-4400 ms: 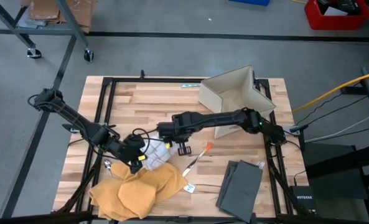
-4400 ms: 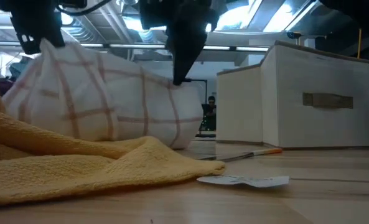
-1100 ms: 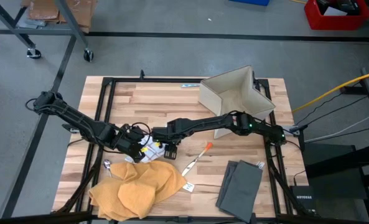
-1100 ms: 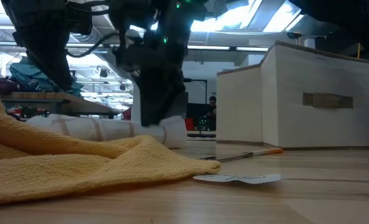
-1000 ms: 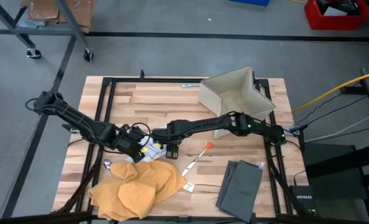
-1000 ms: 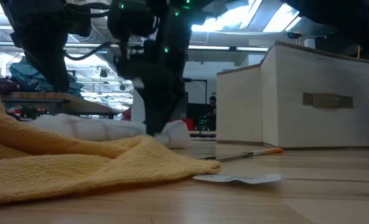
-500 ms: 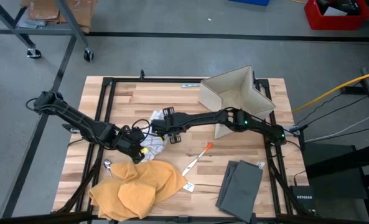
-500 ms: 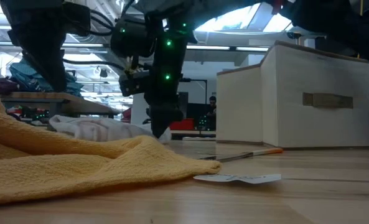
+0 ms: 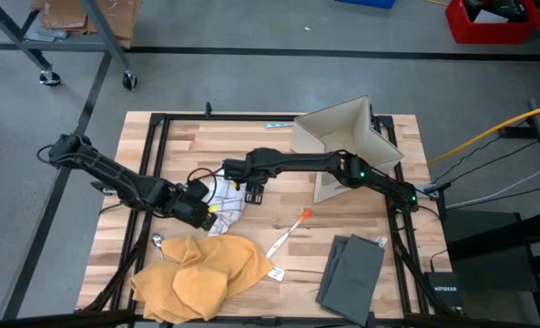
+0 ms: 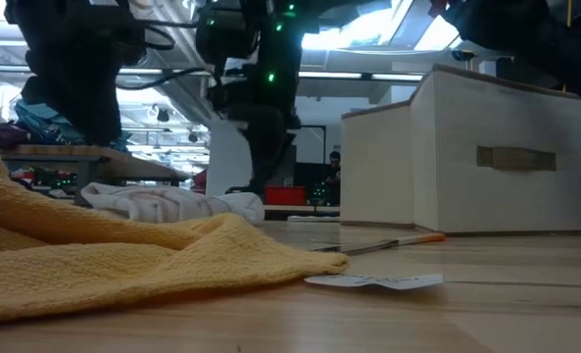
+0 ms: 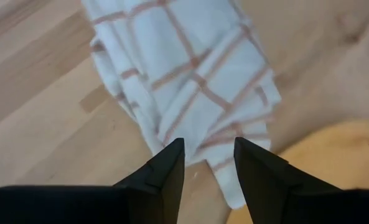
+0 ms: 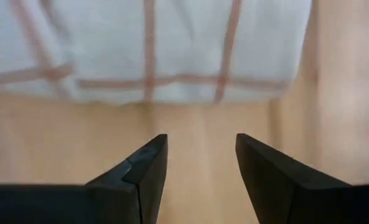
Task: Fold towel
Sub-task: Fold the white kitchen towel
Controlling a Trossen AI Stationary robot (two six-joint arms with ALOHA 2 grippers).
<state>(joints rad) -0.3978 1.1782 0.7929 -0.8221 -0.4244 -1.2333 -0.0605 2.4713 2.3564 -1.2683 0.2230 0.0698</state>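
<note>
Since the earlier pictures the checked towel [image 9: 226,206] has gone from a raised bundle held between the two claws to a low crumpled heap lying on the desk [image 9: 197,146], and the right claw [image 9: 254,189] has drawn back off the cloth toward the far edge.

That right claw now sits above bare wood just past the towel's right edge; its two fingers stand apart with nothing between them, and the right wrist view shows only the towel's hem [image 12: 165,50] ahead of the tips. The left claw [image 9: 204,213] is well above the desk at the towel's near-left side. Its fingers [image 11: 165,168] are parted too, with the tips in the air above the white cloth with red-brown lines [image 11: 190,81], not touching it.

The towel lies about midway along the desk, left of centre, not folded flat. In the level view it shows as a flat rumpled ridge [image 10: 172,204] behind the yellow cloth [image 10: 123,257].

That yellow cloth [image 9: 201,273] is heaped at the near-left corner, just beside the towel. A spoon [image 9: 157,242] lies at its left. An orange-tipped pen [image 9: 290,228] lies near the middle, a small paper tag [image 9: 277,273] toward the near edge, a dark folded cloth [image 9: 353,269] near the near-right corner, and a beige open box [image 9: 342,137] at the far-right part of the desk.
</note>
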